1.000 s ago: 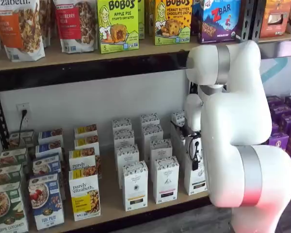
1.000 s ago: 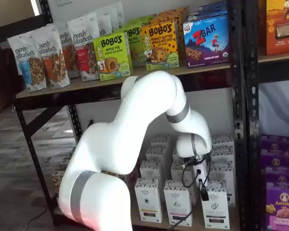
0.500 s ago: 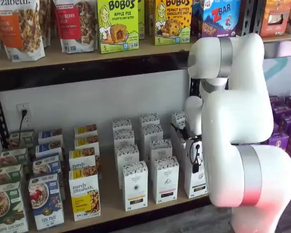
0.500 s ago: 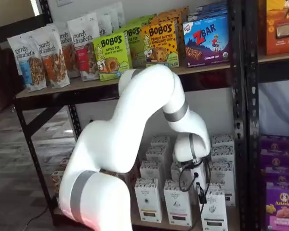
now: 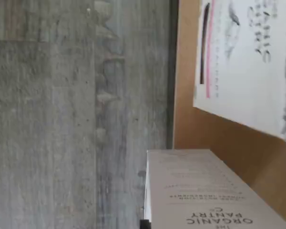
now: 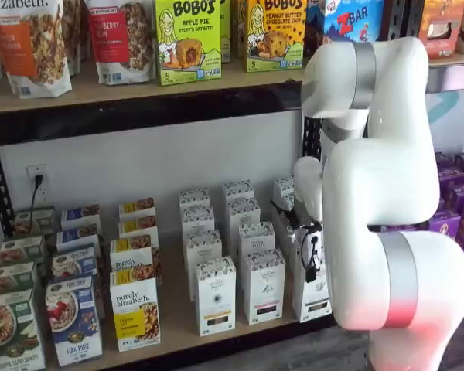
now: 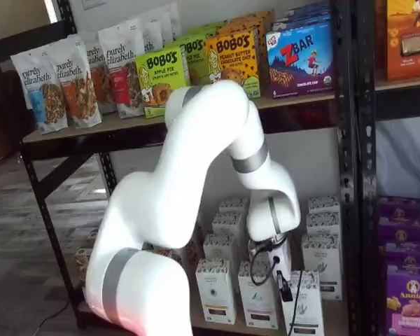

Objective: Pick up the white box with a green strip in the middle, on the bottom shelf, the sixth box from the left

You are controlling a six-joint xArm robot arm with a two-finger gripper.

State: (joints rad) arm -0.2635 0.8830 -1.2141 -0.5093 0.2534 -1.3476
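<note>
Claw (image 7: 285,285) clamped on the white box (image 7: 302,308), a tall matte carton with speckled top.

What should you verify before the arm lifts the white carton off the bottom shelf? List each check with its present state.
1. Gripper closed on the white box: ok.
2. Box held is a tall white carton, not a purely elizabeth box: ok.
3. Gap to the neighbouring carton: ok.
4. Box base clear of the bottom shelf: cannot tell.
5. How far the fingers reach over the box: cannot tell, the arm hides it.
</note>
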